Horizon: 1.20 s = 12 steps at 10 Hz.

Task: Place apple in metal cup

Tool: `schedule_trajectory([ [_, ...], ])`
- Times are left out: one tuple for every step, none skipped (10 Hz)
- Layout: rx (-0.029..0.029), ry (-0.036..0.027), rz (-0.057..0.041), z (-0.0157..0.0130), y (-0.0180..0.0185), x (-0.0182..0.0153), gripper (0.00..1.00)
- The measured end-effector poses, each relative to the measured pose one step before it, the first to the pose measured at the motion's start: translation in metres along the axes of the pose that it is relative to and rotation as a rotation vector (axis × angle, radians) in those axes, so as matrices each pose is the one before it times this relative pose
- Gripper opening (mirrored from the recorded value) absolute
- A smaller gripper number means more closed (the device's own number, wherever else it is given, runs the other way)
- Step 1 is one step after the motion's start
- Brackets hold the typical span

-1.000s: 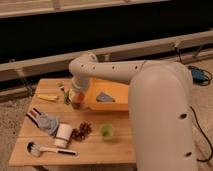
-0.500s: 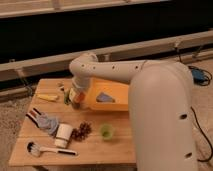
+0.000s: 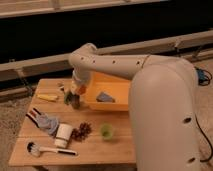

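My gripper hangs over the left part of the wooden table, just left of the yellow bin. It is shut on the apple, a small reddish-orange fruit seen between the fingers. Right under the gripper stands the metal cup, a short dark cylinder, partly hidden by the fingers. The apple is held just above the cup's mouth. I cannot tell whether it touches the cup.
A yellow bin with a grey-blue item stands right of the gripper. A yellow object lies to the left. In front are a striped cloth, a white cup, grapes, a green cup and a spoon.
The gripper with the apple has risen slightly over the metal cup. Nothing else on the table has moved.
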Motion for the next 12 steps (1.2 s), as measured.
schedule_trajectory([
  [-0.00057, -0.00058, -0.00076, -0.0001, 0.00067, -0.0005, 0.0],
  [-0.00026, -0.00005, -0.00025, 0.00002, 0.00021, -0.00008, 0.0],
  [-0.00019, -0.00027, -0.00043, -0.00005, 0.00006, -0.00008, 0.0],
  [-0.00098, -0.00056, -0.002, -0.0001, 0.00055, -0.00036, 0.0],
  [-0.00342, 0.00055, -0.00691, 0.00022, 0.00157, -0.00102, 0.0],
  [-0.00294, 0.00629, -0.01466, 0.00195, 0.00226, 0.00032, 0.0],
  [-0.01115, 0.00384, -0.02287, 0.00411, 0.00927, -0.0044, 0.0],
  [-0.00666, 0.00278, -0.01484, 0.00313, 0.00583, -0.00415, 0.0],
  [-0.00861, 0.00393, -0.0117, 0.00275, 0.00405, -0.00314, 0.0],
  [-0.00602, 0.0071, -0.00669, 0.00378, -0.00034, 0.00083, 0.0],
  [-0.00693, 0.00817, -0.01223, 0.00474, 0.00272, -0.00098, 0.0],
  [-0.00528, 0.00449, -0.01083, 0.00343, 0.00356, -0.00209, 0.0],
])
